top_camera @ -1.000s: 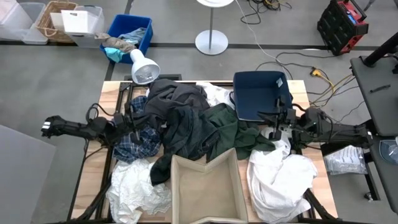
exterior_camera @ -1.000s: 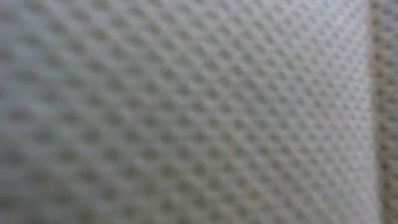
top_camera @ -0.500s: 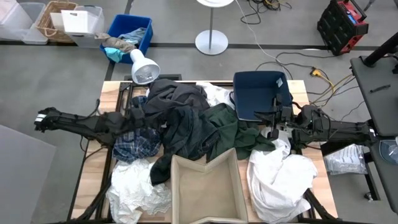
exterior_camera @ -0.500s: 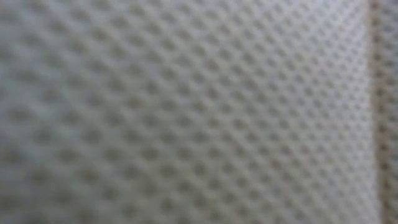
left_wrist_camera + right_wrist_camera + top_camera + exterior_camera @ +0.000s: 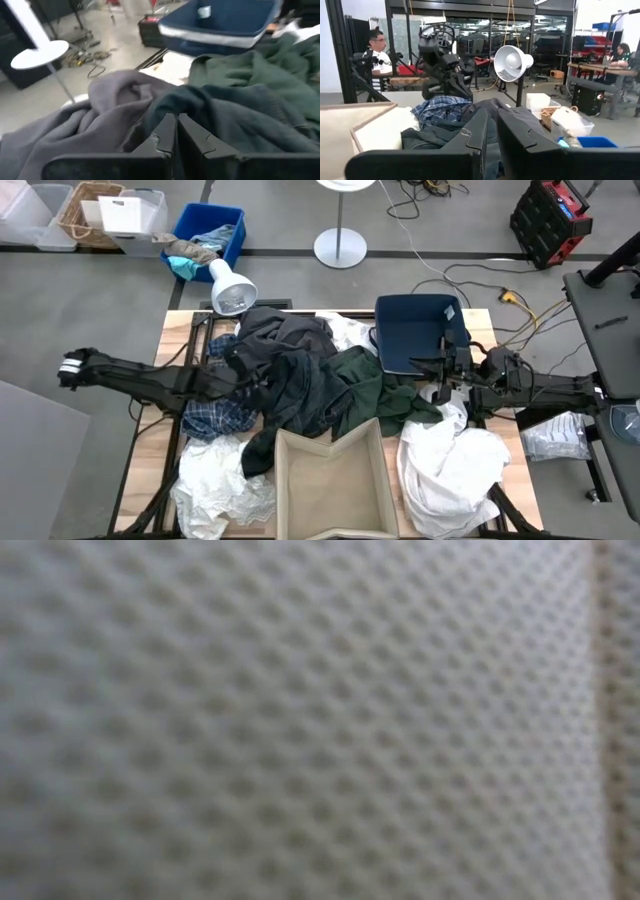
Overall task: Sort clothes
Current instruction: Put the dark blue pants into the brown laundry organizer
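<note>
The clothes (image 5: 300,385) lie heaped across the middle of the surface (image 5: 178,330): a charcoal grey garment (image 5: 285,340) on top toward the far edge, a dark green garment (image 5: 365,385) beside it, a blue-and-white plaid shirt (image 5: 220,412) to the left, and white garments (image 5: 450,465) at both near corners. A tan fabric bin (image 5: 330,480) stands at the near edge and a navy bin (image 5: 415,332) at the far right.

The left gripper (image 5: 240,375) reaches into the pile over the grey garment, its fingers (image 5: 167,132) pressed together with nothing visibly between them. The right gripper (image 5: 440,370) hangs beside the navy bin above a white garment, fingers nearly together and seemingly empty.

The step in hand looks like picking one garment from the heap. To do it well, the left fingers should spread first, settle on a single raised fold of the grey garment, then pinch and lift straight up so the tangled green piece beneath falls away.
</note>
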You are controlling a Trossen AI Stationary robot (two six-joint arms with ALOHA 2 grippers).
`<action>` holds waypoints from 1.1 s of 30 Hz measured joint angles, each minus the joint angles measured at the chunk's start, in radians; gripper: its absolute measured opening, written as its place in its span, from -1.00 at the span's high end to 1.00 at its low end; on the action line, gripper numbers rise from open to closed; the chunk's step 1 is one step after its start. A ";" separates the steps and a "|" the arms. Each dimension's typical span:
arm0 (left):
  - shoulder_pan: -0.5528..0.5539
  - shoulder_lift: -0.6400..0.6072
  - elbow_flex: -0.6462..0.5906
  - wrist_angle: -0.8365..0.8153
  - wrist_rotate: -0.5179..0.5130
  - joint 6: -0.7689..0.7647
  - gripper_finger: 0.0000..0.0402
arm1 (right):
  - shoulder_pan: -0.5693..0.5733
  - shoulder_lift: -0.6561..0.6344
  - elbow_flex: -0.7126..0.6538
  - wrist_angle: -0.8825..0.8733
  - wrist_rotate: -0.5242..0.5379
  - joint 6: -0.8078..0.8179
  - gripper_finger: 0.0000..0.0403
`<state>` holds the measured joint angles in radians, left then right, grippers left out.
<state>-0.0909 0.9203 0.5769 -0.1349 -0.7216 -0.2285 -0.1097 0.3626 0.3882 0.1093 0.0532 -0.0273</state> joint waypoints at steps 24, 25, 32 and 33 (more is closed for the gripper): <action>0.180 0.087 -0.004 -0.014 0.289 0.066 0.33 | 0.000 0.000 0.000 -0.001 0.000 0.027 0.83; 0.180 0.097 -0.005 -0.007 0.291 0.066 0.31 | 0.000 0.000 0.000 -0.001 0.000 0.027 0.83; 0.181 0.127 -0.002 0.016 0.295 0.066 0.29 | 0.000 0.000 0.000 -0.002 0.000 0.027 0.83; 0.181 0.128 -0.006 0.036 0.296 0.066 0.29 | 0.000 0.000 0.000 -0.003 0.000 0.027 0.83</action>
<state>0.0898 1.0485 0.5712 -0.0986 -0.4259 -0.1623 -0.1097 0.3630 0.3878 0.1067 0.0532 0.0002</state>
